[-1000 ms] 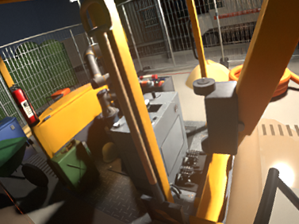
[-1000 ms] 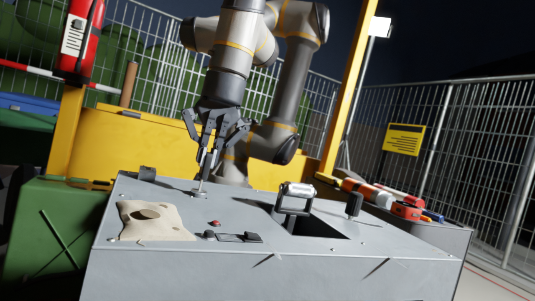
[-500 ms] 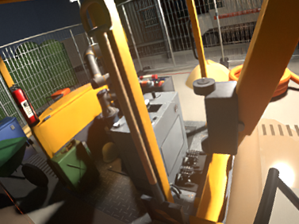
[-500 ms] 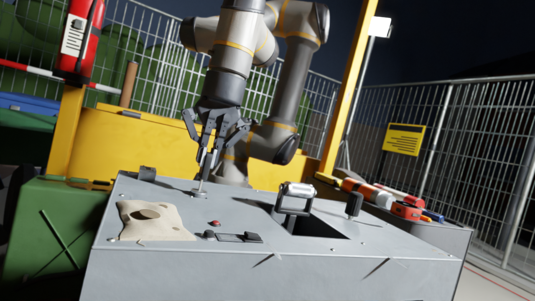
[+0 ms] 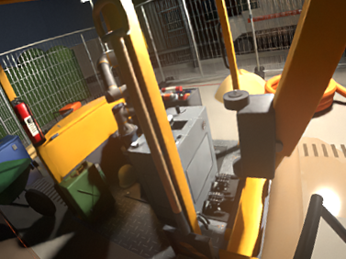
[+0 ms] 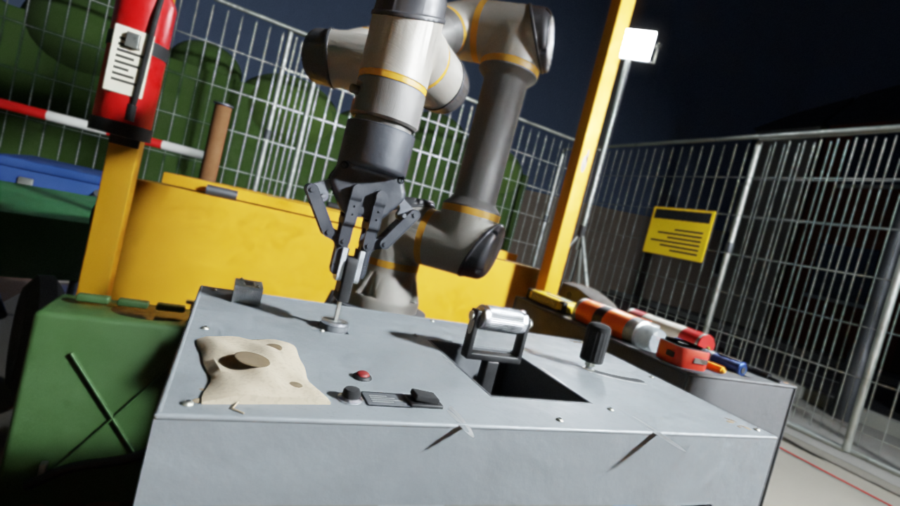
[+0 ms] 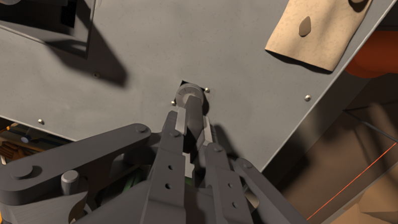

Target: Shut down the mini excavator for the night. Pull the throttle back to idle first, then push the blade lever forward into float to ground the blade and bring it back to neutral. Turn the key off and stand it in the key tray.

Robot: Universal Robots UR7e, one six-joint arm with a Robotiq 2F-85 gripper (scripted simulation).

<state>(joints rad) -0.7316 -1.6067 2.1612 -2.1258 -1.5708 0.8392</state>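
The key [image 6: 340,296] [image 7: 192,111] stands upright in the round ignition switch [image 6: 335,325] [image 7: 189,93] near the back left of the grey console top. To the right, the blade lever with its silver roller handle [image 6: 500,319] rises from a rectangular slot, and the black throttle knob [image 6: 594,342] stands further right. A tan rag lies on the console's front left corner, with dark stains on it. My gripper [image 6: 346,267] [image 7: 192,125] comes straight down over the ignition and is closed on the key's head.
The yellow excavator body [image 6: 208,245] runs behind the console, with a canopy post [image 6: 585,145] at the right. A green jerrycan [image 6: 82,377] sits left of the console. Tools lie on the side shelf [image 6: 635,327]. A red button [image 6: 362,376] and small switches [image 6: 403,398] sit at the console's front.
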